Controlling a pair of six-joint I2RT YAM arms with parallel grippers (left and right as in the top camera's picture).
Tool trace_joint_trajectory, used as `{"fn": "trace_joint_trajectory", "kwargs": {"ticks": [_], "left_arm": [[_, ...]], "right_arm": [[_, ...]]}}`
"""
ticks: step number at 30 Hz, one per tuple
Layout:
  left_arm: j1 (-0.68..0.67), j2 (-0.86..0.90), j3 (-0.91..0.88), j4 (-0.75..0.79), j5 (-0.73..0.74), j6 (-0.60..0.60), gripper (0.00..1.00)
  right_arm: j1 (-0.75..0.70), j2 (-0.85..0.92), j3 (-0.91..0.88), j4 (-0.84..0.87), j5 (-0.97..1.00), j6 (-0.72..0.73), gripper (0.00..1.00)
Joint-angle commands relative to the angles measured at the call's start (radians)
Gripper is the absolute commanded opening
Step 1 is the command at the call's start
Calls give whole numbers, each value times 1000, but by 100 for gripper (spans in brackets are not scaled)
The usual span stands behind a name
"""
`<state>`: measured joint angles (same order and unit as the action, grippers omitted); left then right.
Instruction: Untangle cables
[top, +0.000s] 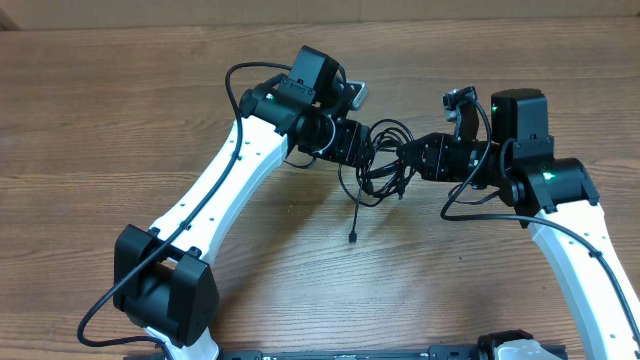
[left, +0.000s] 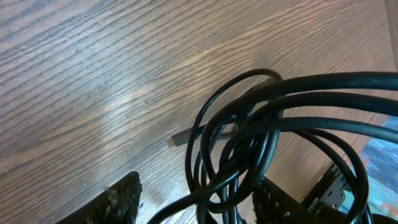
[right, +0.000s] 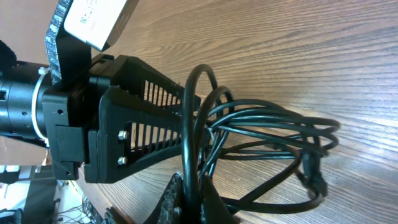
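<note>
The cables (top: 385, 160) are a tangled bundle of thin black loops held above the wooden table, between my two grippers. One strand trails toward the front and ends in a small plug (top: 354, 238). My left gripper (top: 355, 147) is at the bundle's left side. In the left wrist view its fingers (left: 198, 182) stand wide apart with several cable loops (left: 261, 124) passing between them, not clamped. My right gripper (top: 412, 158) is at the bundle's right side. In the right wrist view its fingers (right: 194, 186) are pinched on one cable strand (right: 193, 124). A connector (right: 314, 177) lies at the loops' far end.
The wooden table (top: 120, 120) fills the view. A small pale camera is mounted on the left gripper. The left arm's thick black cable (top: 235, 85) arches over its white link. The left gripper's black body (right: 137, 124) sits close in front of the right wrist camera.
</note>
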<state>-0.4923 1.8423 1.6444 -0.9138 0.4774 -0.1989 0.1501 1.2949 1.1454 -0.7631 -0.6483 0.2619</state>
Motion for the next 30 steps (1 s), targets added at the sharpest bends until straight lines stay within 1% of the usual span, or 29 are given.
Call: {"fn": "trace_joint_trajectory", "kwargs": {"ticks": [1,2,4,8,11,13,14,17,21,25,28,30], "left_arm": [[-20,0,-2,14,2,8,55],[-25,2,-2,15,4,8,54],[-30,9,-3,15,4,8,49],[-40,29,-4,21,16,1,44],[-45,35,-4,21,30,-1,31],[-45,35,-4,20,32,0,9],[-45,33,-4,17,41,0,4],[-25,26,-3,-14,48,-4,4],[16,-7,-2,-82,50,3,4],[70,-64,0,-143,139,90,4],[111,-120,1,-177,198,165,4],[141,-158,1,-191,192,178,4]], "right_arm": [[-5,-29,29,11,-36,4,4],[-5,-29,29,11,-45,4,4],[-5,-29,29,15,-71,4,4],[-5,-29,29,18,-79,4,4],[-5,-29,29,18,-79,4,4],[-6,-29,29,14,-55,4,4],[-6,-29,29,9,-27,4,4],[-6,-29,29,-31,151,7,4],[-6,-29,29,-91,451,109,4],[-6,-29,28,-161,715,218,4],[-6,-29,28,-202,835,237,4],[-6,-29,28,-223,894,237,4]]}}
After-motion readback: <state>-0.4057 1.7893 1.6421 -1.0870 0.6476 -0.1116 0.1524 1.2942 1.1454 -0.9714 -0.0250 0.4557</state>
